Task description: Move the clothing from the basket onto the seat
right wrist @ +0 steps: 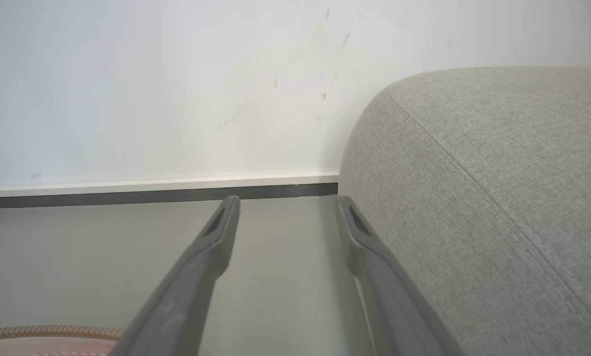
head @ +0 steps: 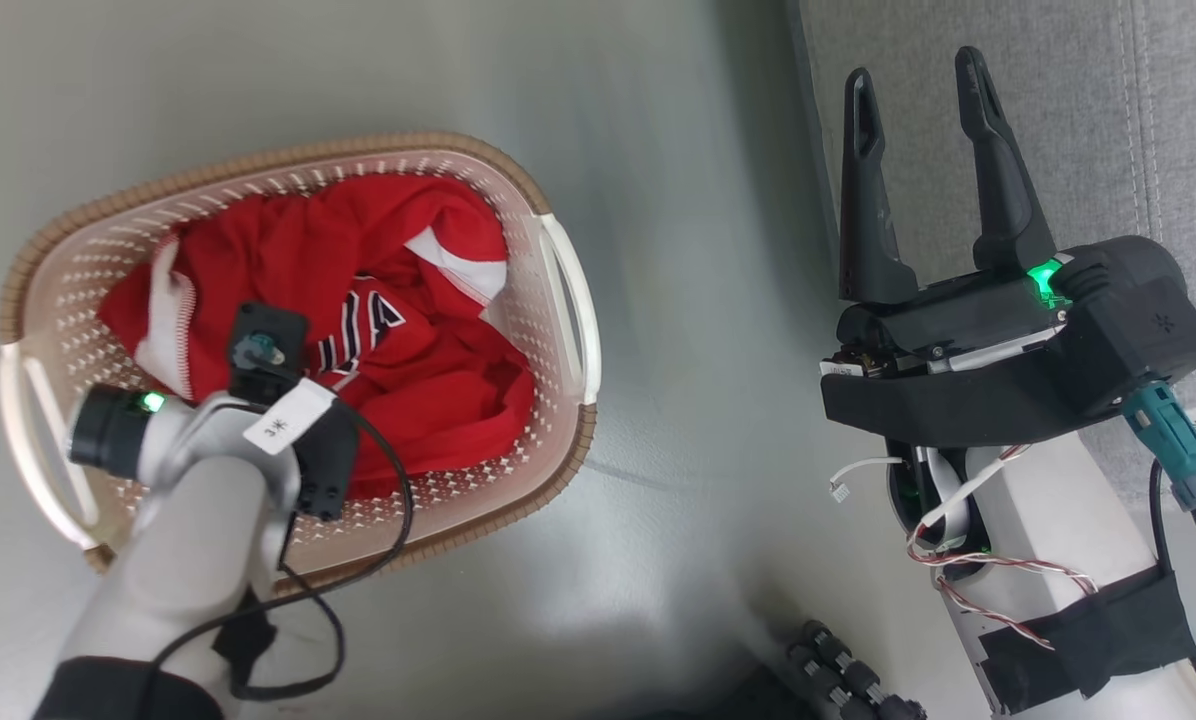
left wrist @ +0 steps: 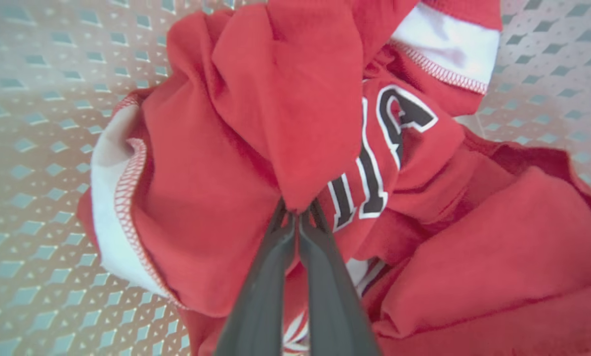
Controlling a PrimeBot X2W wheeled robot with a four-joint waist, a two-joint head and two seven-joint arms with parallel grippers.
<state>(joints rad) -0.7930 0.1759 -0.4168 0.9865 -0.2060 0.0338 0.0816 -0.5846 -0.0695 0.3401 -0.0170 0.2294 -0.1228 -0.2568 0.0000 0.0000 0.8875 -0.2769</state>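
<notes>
Crumpled red clothing, white striped trim, navy white-outlined lettering, heaped in basket on floor, left pincer pinched closed on a raised fold mid-heap, right pincer spread wide, empty, beside seat

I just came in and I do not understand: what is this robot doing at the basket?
The robot has its left hand down in the basket, which stands on the floor. That hand is shut on a fold of the red clothing. The clothing lies in the basket, not yet lifted out. The right hand is open and holds nothing; it hangs close beside the grey seat, where the clothing should go.
</notes>
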